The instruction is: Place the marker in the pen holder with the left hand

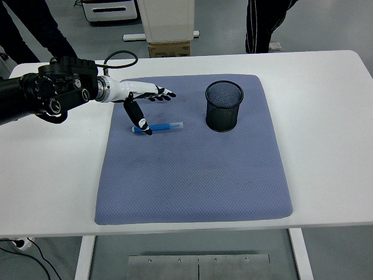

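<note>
- my fingers [160, 93] are spread wide and hold nothing; four of them reach out flat toward the right, and my thumb [140, 119] points down, its black tip at the blue end of the marker.
- my left hand [145, 99] hangs over the far left part of the mat, white shell with black fingertips, on one black arm [46, 96] that comes in from the left edge.
- one marker [157, 127] lies flat on the mat just under my hand: blue body, pale cap end.
- its long axis runs nearly left to right, slightly tilted, blue end to the left by my thumb, pale end pointing right toward the holder.
- one pen holder [224, 106], black mesh, stands upright on the mat's far right part, apart from the marker.
- one blue-grey mat [192, 181] covers the middle of one white table [326, 146].
- a person's legs [265, 26] show at the top edge.
</note>
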